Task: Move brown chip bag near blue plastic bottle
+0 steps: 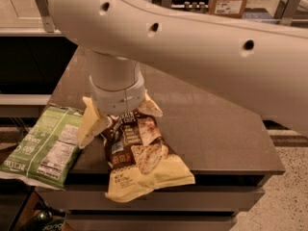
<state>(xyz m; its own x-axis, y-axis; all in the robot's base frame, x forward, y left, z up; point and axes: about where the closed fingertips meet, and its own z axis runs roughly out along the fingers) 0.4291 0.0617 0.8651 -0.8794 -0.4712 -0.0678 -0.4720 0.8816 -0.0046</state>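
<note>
Two-finger pale yellow hand (120, 124) on the thick white arm (202, 57) sits low over the far end of the crinkly dark brown chip bag (139, 153) with pale yellow edges, at the near-left of the dark brown tabletop (216, 129). Fingers (91, 124) are spread wide, one on each side of the bag's far end: released, nothing gripped. The bag lies flat, lengthwise near to far, with its near end hanging over the tabletop's near edge. A flat green chip bag with white label (43, 148) lies just left of it, also overhanging; can't tell if the two touch. The small blue plastic bottle is not in view; the arm blocks the far side.

Handling, as a judgement: the bag looks light, air-puffed, soft and slippery, and the chips inside crush easily. Best hold is the far sealed seam or a pinch at a far corner, not the puffed middle. Expect sag and swing on lifting; the overhanging near end could drag on the edge. Keep clear of the green bag.
</note>
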